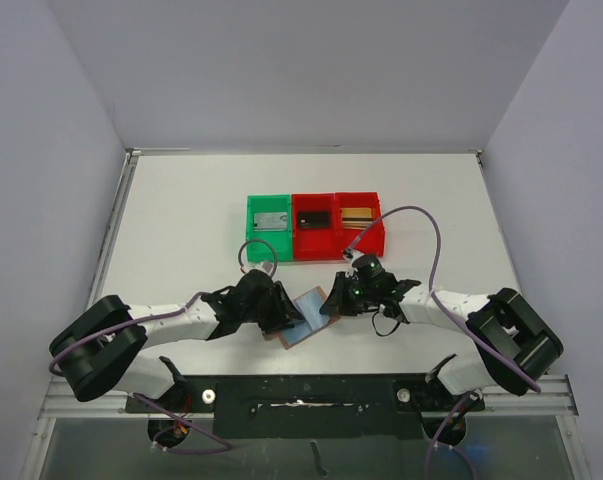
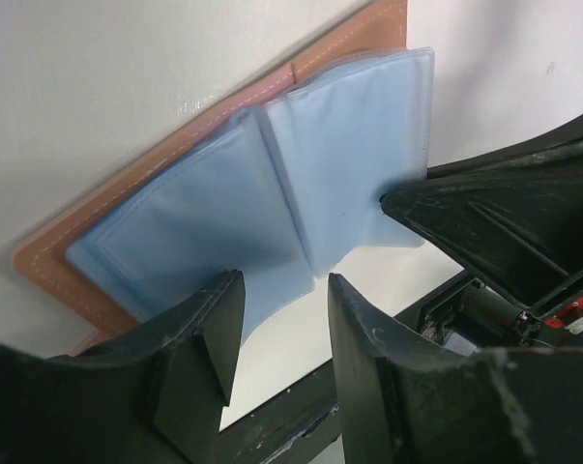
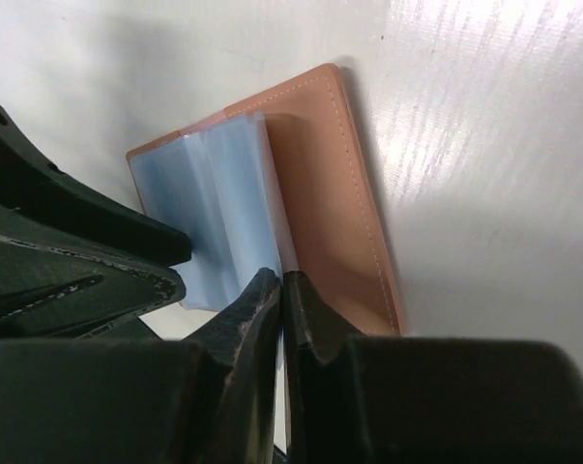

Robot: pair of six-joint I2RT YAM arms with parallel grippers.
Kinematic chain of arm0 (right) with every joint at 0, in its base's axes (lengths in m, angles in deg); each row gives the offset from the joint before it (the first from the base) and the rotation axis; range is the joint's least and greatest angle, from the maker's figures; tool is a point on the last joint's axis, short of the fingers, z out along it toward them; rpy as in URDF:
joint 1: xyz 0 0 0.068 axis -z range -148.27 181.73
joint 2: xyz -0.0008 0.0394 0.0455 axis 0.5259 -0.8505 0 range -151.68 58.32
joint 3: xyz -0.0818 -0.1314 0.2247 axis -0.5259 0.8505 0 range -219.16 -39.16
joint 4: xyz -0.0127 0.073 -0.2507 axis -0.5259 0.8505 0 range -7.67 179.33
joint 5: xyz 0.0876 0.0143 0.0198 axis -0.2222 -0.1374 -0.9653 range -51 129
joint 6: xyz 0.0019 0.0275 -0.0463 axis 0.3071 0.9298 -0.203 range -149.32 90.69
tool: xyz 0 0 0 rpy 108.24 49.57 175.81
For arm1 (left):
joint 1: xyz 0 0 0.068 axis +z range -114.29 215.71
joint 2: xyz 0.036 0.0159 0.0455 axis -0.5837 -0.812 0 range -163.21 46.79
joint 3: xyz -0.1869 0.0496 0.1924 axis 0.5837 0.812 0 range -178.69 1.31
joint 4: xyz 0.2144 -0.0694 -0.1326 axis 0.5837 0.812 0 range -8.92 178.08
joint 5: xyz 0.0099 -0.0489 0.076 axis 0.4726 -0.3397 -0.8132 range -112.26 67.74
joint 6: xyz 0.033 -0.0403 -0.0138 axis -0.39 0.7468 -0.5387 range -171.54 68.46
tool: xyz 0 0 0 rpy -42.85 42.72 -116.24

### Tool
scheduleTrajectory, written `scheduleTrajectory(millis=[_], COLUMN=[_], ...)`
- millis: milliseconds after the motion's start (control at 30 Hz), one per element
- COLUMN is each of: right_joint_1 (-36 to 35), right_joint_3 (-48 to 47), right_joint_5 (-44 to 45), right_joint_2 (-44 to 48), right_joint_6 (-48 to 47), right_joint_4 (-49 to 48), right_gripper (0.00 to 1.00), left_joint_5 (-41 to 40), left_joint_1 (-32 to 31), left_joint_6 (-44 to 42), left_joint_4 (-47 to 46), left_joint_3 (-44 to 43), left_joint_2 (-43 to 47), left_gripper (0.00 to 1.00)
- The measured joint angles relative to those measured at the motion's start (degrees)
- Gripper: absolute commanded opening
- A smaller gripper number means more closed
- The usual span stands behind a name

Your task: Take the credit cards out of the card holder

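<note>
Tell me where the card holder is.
In the top view, the card holder lies open at near centre, between the left pincer and right pincer.

The card holder [image 1: 307, 318] lies open on the table [image 1: 181, 240] between the left gripper [image 1: 291, 317] and the right gripper [image 1: 332, 301], with three bins [image 1: 316, 228] in a row farther back.

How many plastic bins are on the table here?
3, side by side in a row beyond the arms: a green bin on the left, a middle red bin, and a right red bin. None seems hidden.
</note>
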Motion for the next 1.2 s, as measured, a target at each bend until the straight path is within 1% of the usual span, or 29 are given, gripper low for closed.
scheduleTrajectory(millis=[133,200,367,467,600,733,900,1033,1200], right_joint_1=[0.0,0.0,0.0,0.0,-0.4,-0.4,-0.4,-0.4,-0.4], right_joint_3=[0.1,0.9,9.4,14.7,17.4,18.3,18.4,18.4,18.4], right_joint_5=[-0.3,-0.2,0.1,1.2,3.5,4.7,5.0,4.9,4.9], right_joint_2=[0.1,0.6,6.1,10.0,13.9,15.0,13.7,12.5,11.5], right_joint_6=[1.4,2.5,9.3,14.4,18.5,20.5,21.5,21.7,21.7], right_joint_4=[-1.1,-1.9,-7.6,-10.1,-11.0,-12.2,-13.7,-15.2,-15.9], right_gripper=[0.00,0.00,0.00,0.00,0.00,0.00,0.00,0.00,0.00], left_joint_5=[0.0,-0.3,-2.7,-4.5,-5.8,-5.8,-5.8,-5.7,-5.9], left_joint_1=[0.0,0.0,0.0,-0.1,-0.3,-0.6,-2.0,-2.4,-2.6], left_joint_6=[-0.2,-0.4,-1.3,-1.7,-2.0,-2.2,-2.5,-2.4,-2.5], left_joint_4=[0.4,1.1,6.1,9.8,12.5,13.7,14.2,14.0,14.1], left_joint_3=[0.0,0.0,-0.2,-0.9,-1.7,-2.3,-4.7,-5.0,-5.4], left_joint_2=[0.0,0.5,4.8,7.6,9.1,7.9,3.6,1.2,0.8], left_gripper=[0.38,0.40,0.47,0.49,0.49,0.49,0.49,0.49,0.49])
